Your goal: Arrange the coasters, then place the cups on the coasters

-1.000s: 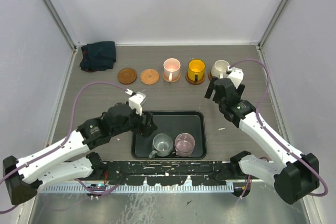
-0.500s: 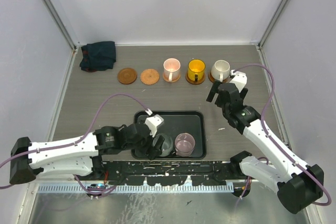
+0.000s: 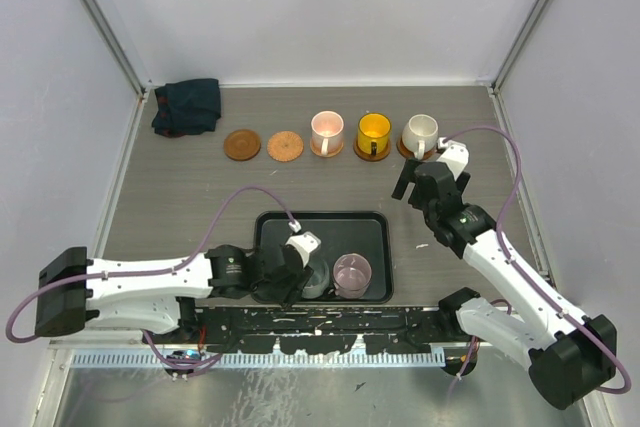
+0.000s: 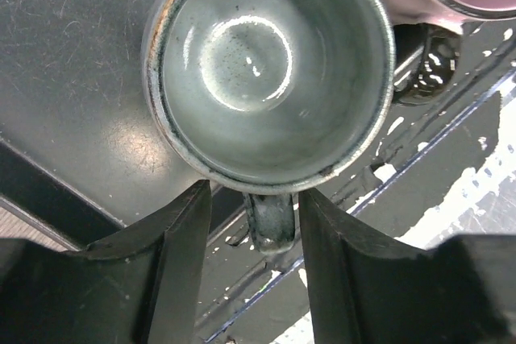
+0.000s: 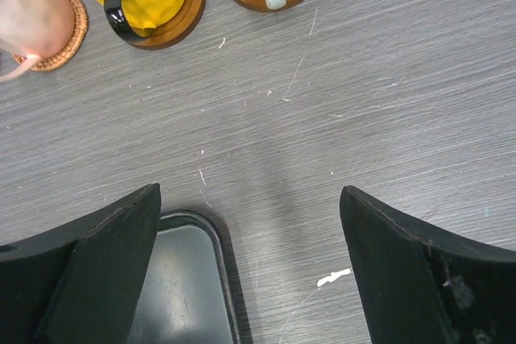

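Observation:
The grey-teal cup (image 4: 270, 62) stands in the black tray (image 3: 370, 227) beside the mauve cup (image 3: 352, 273). My left gripper (image 4: 255, 192) straddles the grey-teal cup's handle (image 4: 270, 219), jaws partly closed with narrow gaps on both sides. In the top view, the left gripper (image 3: 300, 272) covers part of that cup. The pink cup (image 3: 327, 130), yellow cup (image 3: 373, 132) and cream cup (image 3: 420, 131) each sit on a coaster at the back. Two bare coasters (image 3: 242, 144) (image 3: 285, 145) lie left of them. My right gripper (image 3: 415, 179) hovers open over bare table in front of the cream cup.
A dark folded cloth (image 3: 187, 105) lies in the back left corner. The tray's corner (image 5: 189, 279) shows under the right gripper's left finger. Walls close in the table on three sides.
The left arm swung down to the tray's near edge, and its jaws narrowed around the grey-teal cup's handle. The right gripper drew slightly back from the cream cup.

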Controlling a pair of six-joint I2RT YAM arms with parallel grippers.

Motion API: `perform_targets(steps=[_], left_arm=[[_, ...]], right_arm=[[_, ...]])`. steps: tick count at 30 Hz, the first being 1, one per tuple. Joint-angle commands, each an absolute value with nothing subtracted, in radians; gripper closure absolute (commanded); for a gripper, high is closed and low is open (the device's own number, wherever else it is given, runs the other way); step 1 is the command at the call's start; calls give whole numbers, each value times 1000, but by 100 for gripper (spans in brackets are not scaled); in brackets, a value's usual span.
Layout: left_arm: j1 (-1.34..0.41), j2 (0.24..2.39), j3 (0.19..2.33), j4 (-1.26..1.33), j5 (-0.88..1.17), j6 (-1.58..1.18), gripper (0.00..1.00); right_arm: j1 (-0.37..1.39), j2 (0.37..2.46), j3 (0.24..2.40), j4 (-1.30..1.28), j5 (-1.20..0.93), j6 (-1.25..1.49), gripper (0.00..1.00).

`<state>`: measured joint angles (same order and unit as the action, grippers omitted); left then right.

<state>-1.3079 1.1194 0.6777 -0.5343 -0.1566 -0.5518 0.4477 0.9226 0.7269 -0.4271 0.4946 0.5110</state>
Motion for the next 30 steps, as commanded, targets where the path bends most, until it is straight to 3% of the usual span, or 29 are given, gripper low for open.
perform_targets(steps=[1, 4, 8, 13, 22, 30], left_arm=[[-1313, 1153, 675, -521, -200, -565, 53], [-1314, 1179, 671, -509, -216, -570, 60], [-1315, 1217, 674, -490, -207, -569, 81], [-1331, 1260, 707, -494, -206, -554, 100], [-1338, 1189, 779, -532, -310, -542, 100], [-1337, 1090, 873, -606, -542, -501, 100]], right_arm=[[445, 905, 720, -399, 480, 532, 4], [446, 906, 712, -391, 471, 535, 4], [445, 917, 709, -388, 463, 539, 4], [445, 919, 706, -386, 459, 543, 4], [446, 906, 690, -386, 457, 544, 4], [446, 902, 678, -367, 456, 541, 4]])
